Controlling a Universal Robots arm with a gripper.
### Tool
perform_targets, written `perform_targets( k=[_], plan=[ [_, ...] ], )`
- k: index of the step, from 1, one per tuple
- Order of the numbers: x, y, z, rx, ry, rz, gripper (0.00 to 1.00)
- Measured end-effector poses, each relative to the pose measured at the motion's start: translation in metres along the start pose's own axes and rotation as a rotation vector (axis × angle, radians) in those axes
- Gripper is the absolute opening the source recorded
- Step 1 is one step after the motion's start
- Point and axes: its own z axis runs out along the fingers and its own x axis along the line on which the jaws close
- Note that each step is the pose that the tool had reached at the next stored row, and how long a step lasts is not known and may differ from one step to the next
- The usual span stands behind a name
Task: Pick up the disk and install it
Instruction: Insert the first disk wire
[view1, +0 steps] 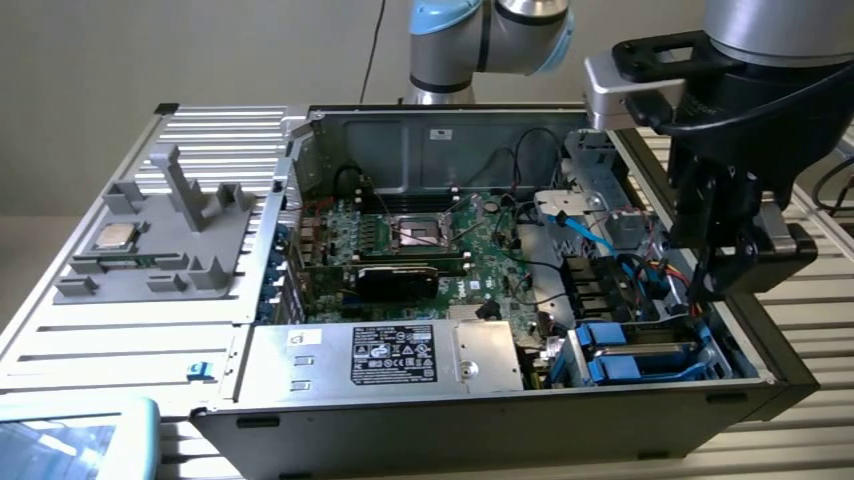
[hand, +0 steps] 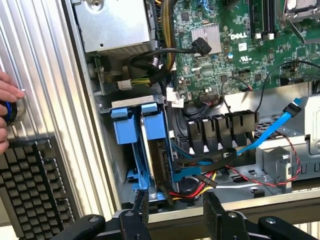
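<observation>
Gripper (hand: 177, 216) status: my jaws are spread wide, with nothing between them, and I touch no part. I hang over the drive cage (hand: 107, 107) at one corner of the open computer case (view1: 467, 425). The case lies on its side with the panel off, so I can reach in from above. The disk (hand: 151, 125) stands on edge in that cage, just beyond my fingertips and below them. It is clipped in its blue frame, with the frame's tabs facing up toward me. I judge it seated in its slot, though its lower end is hidden. A blue SATA cable (hand: 272, 132) runs off to one side of the cage, clear of a straight descent. A person's hand (hand: 6, 92) rests at a round control (hand: 11, 114) beside a keyboard (hand: 35, 185), outside the case and well apart from me, presumably for supervision.
</observation>
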Motion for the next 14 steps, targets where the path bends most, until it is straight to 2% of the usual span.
perform_targets(
  k=[1,3,6,8,10,14],
  plan=[
    [0.000,0.0001,0.0005,-0.0022,-0.0032,-0.015,0.56],
    [0.001,0.0000,0.0016,-0.0113,-0.0043,-0.027,0.56],
    [0.006,-0.0003,0.0035,-0.0319,-0.0024,-0.030,0.56],
    [0.011,-0.0008,0.0046,-0.0459,-0.0032,-0.030,0.56],
    [0.017,-0.0015,0.0049,-0.0542,-0.0104,-0.028,0.56],
    [0.026,-0.0029,0.0054,-0.0704,-0.0324,-0.024,0.56]
  ],
)
